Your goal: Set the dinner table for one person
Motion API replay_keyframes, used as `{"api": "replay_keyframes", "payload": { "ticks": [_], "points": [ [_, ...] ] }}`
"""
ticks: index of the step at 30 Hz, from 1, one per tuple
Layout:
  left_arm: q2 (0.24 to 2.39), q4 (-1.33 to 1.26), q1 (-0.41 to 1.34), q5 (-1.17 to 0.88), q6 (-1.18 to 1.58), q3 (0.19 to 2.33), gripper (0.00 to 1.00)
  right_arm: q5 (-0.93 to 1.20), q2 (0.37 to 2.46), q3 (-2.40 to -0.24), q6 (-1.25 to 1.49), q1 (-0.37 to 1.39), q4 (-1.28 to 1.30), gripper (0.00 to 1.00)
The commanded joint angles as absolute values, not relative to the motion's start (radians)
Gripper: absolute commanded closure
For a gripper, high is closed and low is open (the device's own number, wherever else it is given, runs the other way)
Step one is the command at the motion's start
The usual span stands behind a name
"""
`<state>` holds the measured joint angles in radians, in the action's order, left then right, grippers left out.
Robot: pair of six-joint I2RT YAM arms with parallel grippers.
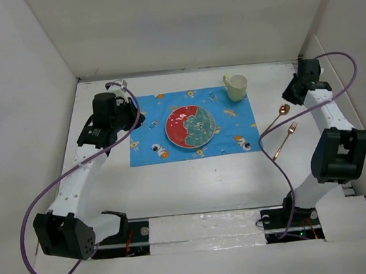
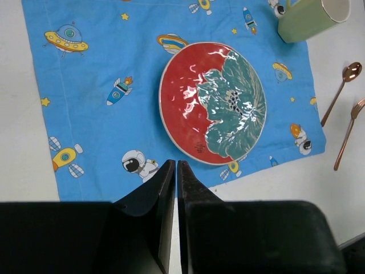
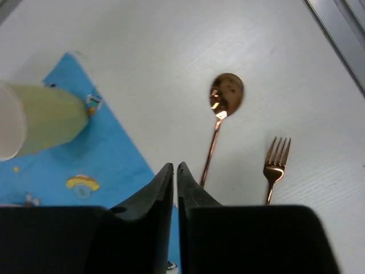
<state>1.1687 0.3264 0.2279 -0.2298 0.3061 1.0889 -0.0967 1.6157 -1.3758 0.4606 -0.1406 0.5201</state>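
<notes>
The white dinner table [image 1: 194, 187] is seen filling the floor of the walled cell, and on its far middle a blue space-printed placemat [image 2: 97, 68] is laid flat. The left gripper [image 2: 176, 164] is held over the placemat's left edge, its jaws pressed together with nothing between them. The right gripper [image 3: 175, 166] is held high at the table's far right, and its jaws too are closed on nothing. A red and green plate [image 2: 212, 103] is set at the placemat's centre. A pale green mug [image 1: 236, 87] is found on its far right corner. On bare tabletop right of the placemat, a copper fork [image 3: 276, 162] and spoon [image 3: 226, 94] are laid side by side, apart, the spoon nearer the cloth.
</notes>
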Motion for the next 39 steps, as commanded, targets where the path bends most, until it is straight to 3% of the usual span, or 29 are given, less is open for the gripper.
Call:
{"api": "replay_keyframes", "payload": {
  "ticks": [1, 3, 5, 14, 26, 29, 35, 39],
  "points": [
    [1.177, 0.288, 0.230, -0.267, 0.311, 1.094, 0.96, -0.066, 1.683, -1.276, 0.442, -0.153, 0.459, 0.77],
    [1.181, 0.287, 0.230, -0.273, 0.311, 1.094, 0.82, -0.052, 1.721, -1.278, 0.428, -0.153, 0.480, 0.65],
    [1.183, 0.284, 0.230, -0.285, 0.317, 1.092, 0.71, -0.049, 1.743, -1.282, 0.420, -0.153, 0.480, 0.62],
    [1.174, 0.287, 0.230, -0.282, 0.316, 1.094, 0.67, -0.126, 1.887, -1.353, 0.429, -0.144, 0.531, 0.61],
    [1.163, 0.278, 0.230, -0.256, 0.313, 1.088, 0.67, -0.179, 2.019, -1.471, 0.414, -0.123, 0.645, 0.76],
    [1.157, 0.273, 0.230, -0.245, 0.313, 1.077, 0.68, -0.190, 2.043, -1.499, 0.410, -0.123, 0.675, 1.00],
    [1.146, 0.282, 0.230, -0.227, 0.308, 1.075, 0.68, -0.221, 1.883, -1.430, 0.420, -0.123, 0.576, 1.00],
    [1.154, 0.284, 0.230, -0.236, 0.314, 1.083, 0.68, -0.232, 1.772, -1.495, 0.390, -0.112, 0.577, 1.00]
  ]
}}
